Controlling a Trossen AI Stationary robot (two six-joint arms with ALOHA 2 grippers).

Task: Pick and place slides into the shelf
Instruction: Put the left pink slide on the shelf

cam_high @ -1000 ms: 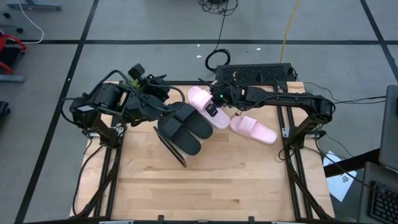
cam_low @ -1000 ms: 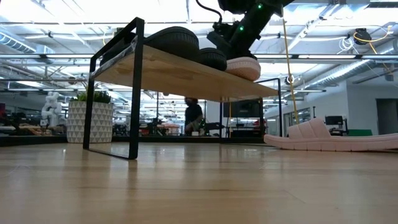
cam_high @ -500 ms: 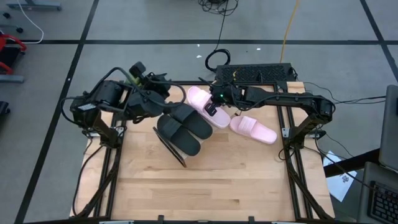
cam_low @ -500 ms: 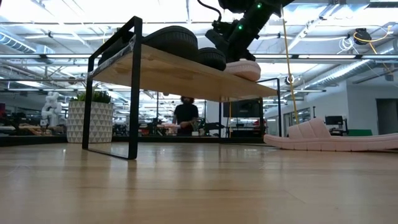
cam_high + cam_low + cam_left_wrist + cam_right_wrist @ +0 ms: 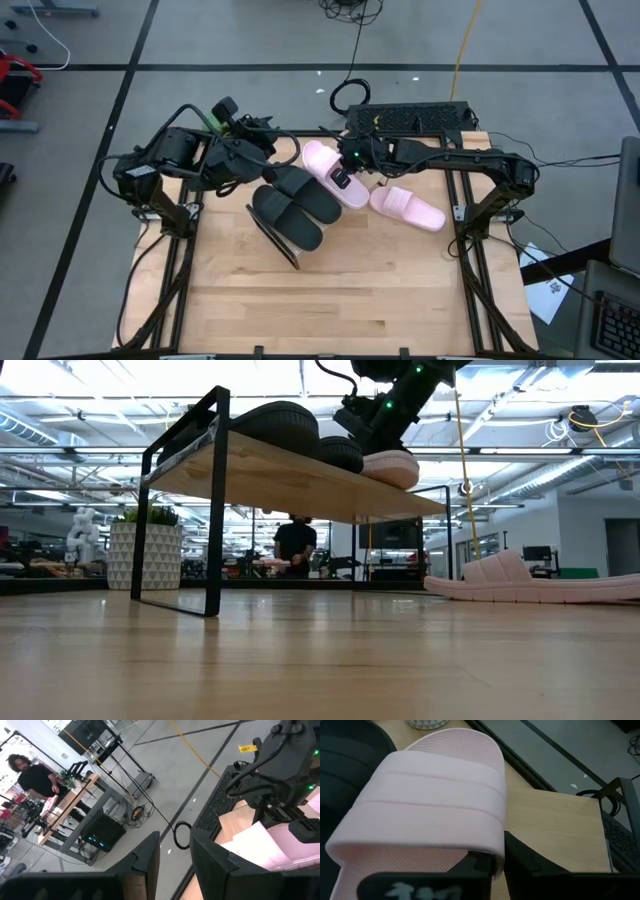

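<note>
The slides sit mostly on the shelf (image 5: pixel 296 262): seen from above, two black slides (image 5: pixel 300 205) lie side by side on its board, a pale pink slide (image 5: pixel 325 163) lies next to them at the far end, and the second pink slide (image 5: pixel 408 208) rests on the table (image 5: pixel 350 300) just beside the rack, to the right. The right gripper (image 5: pixel 341 176) is over the near end of the shelved pink slide, and the left gripper (image 5: pixel 262 165) hangs at the far left end of the rack, by the black pair. From table height, the shelf's board (image 5: pixel 290 475) carries the black slides (image 5: pixel 280 425) and the pink one (image 5: pixel 392 468), the right arm reaches down onto that pink slide, and the other pink slide (image 5: pixel 530 585) lies on the tabletop at the right; a person (image 5: pixel 294 545) stands in the room behind. In the left wrist view its dark fingers (image 5: pixel 145 857) stand a little apart with nothing between them. In the right wrist view the fingers (image 5: pixel 520 857) stand close together at the edge of the pink slide's strap (image 5: pixel 430 805); whether they pinch it I cannot tell.
</note>
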